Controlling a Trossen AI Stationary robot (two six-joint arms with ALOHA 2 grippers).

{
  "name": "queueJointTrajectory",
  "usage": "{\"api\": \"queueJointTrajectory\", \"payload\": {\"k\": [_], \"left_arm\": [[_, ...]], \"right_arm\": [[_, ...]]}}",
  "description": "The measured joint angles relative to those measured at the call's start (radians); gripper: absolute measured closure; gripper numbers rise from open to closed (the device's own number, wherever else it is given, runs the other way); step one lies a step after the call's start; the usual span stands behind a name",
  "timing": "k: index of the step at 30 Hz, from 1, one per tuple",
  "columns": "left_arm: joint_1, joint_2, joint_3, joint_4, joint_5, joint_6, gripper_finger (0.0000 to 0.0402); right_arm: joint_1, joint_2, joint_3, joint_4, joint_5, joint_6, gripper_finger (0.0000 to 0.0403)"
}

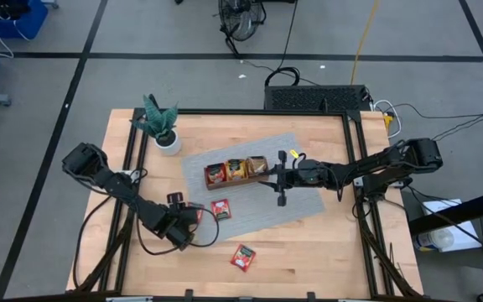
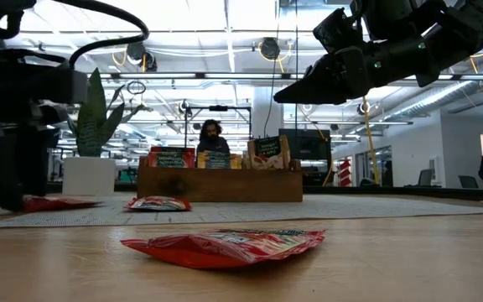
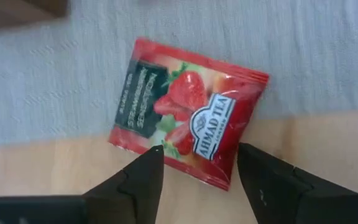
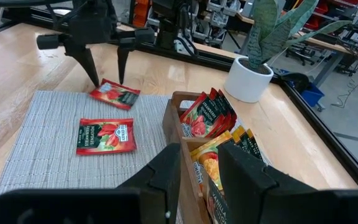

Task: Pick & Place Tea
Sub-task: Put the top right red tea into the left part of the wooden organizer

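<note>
Wooden desk under bright workshop lighting, carrying a grey woven mat, a potted plant and a brown compartment tray; upright tea sachets fill the tray's sections, red at one end, orange-yellow beside them; a red sachet lies across the mat's edge, partly on bare wood; a second red sachet lies flat on the mat in front of the tray; a third lies on bare wood, well apart from the mat. Left gripper hovers over the edge sachet, jaws closing on either side of it; right gripper hangs above the tray's end, jaws narrowly parted, grasping nothing.
</note>
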Motion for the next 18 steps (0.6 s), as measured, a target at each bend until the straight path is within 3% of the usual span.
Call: {"api": "queueJointTrajectory", "payload": {"k": [5,11,18], "left_arm": [[0.002,0.009,-0.01,0.015,-0.01,0.003,0.0209],[0.01,0.001,-0.099,0.202,-0.03,0.019,0.0239],[0.005,0.0,-0.125,0.242,-0.021,0.012,0.0325]], "right_arm": [[0.0,0.0,0.0,0.0,0.0,0.0,0.0307],[0.0,0.0,0.0,0.0,0.0,0.003,0.0307],[0.0,0.0,0.0,0.0,0.0,0.003,0.0307]]}}
